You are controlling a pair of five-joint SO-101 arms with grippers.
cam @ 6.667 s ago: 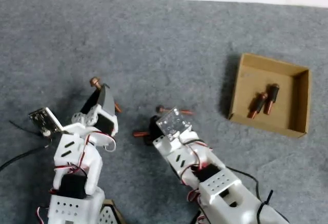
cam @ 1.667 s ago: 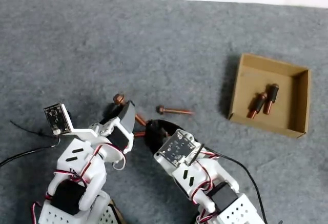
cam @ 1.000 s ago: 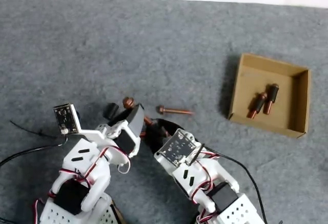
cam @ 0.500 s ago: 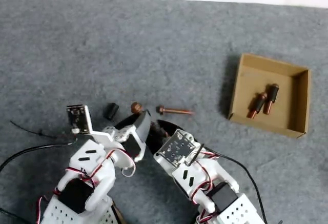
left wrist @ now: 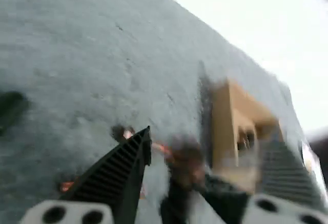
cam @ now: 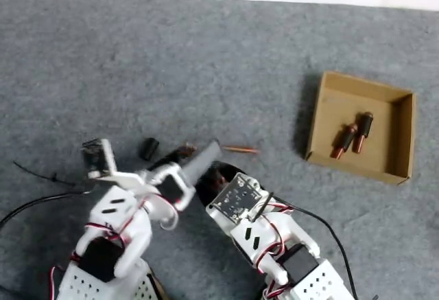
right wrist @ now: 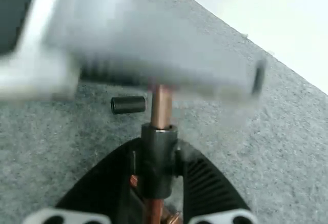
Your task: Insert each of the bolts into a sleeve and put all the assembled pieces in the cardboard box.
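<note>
Right end effector [right wrist: 159, 157] clamped on a sleeve [right wrist: 159, 144], bolt [right wrist: 162, 103] through it. Left end effector [cam: 200, 161] just above, blurred, open and empty. Beyond on the tabletop [cam: 206, 60]: 1 spare sleeve [cam: 149, 148], 1 loose bolt [cam: 238, 150]. Cardboard box [cam: 322, 118] holds 2 assembled pieces [cam: 346, 139].

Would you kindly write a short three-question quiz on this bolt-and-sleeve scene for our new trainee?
1. True or false: the cardboard box holds three assembled pieces.
2. Pick one. The right hand grips: A) a sleeve with a bolt standing in it; B) a bare bolt and no sleeve; C) nothing.
3. Fill in the gap: the loose sleeve lies outside the box on the grey ____.

Key: 1 false, it holds two. 2 A. 3 carpet.
</note>
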